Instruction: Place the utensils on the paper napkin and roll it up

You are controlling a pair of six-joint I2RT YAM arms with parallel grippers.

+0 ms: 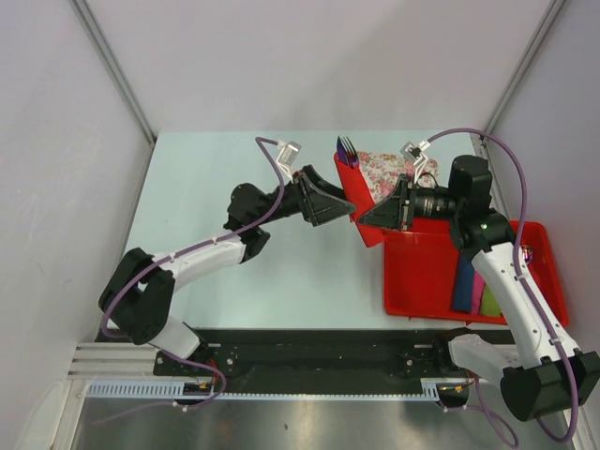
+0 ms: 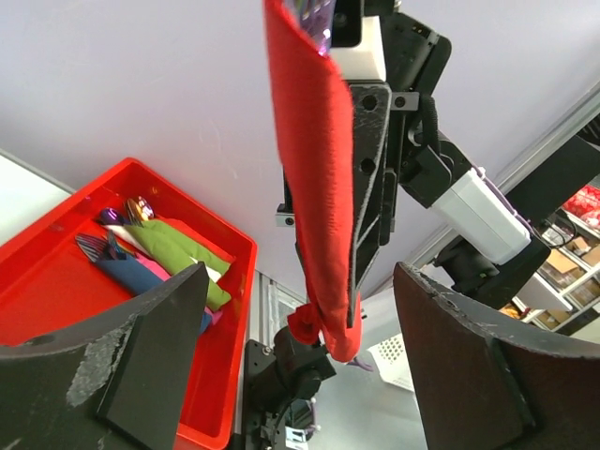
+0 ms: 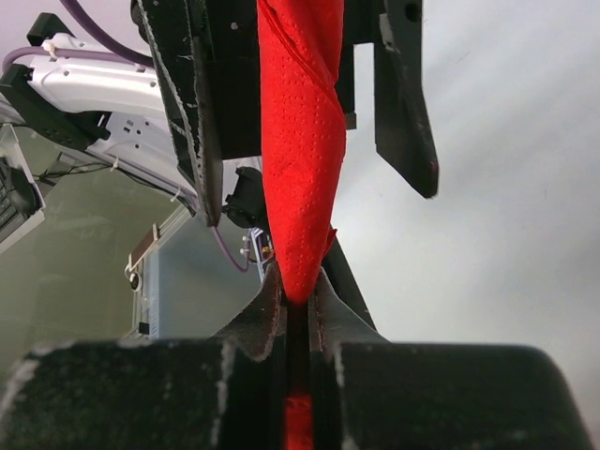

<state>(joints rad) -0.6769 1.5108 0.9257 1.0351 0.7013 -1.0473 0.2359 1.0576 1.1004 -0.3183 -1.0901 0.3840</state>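
Observation:
The red paper napkin (image 1: 357,199) is rolled into a long tube and hangs in the air between my two grippers. The dark purple utensils (image 1: 347,147) stick out of its far end, a fork among them. My right gripper (image 1: 365,221) is shut on the tube's near end (image 3: 300,141), pinching it at the fingertips (image 3: 272,309). The open left gripper (image 1: 343,202) has a finger (image 2: 150,356) on each side of the roll (image 2: 314,187) and does not touch it. A purple utensil tip (image 2: 314,14) peeks from the top of the tube.
A red tray (image 1: 422,272) sits at the right and holds blue (image 1: 464,281), pink (image 1: 477,292) and green (image 1: 489,302) napkin rolls. A floral mat (image 1: 389,173) lies behind it. The light blue table (image 1: 216,178) stretches left of the arms.

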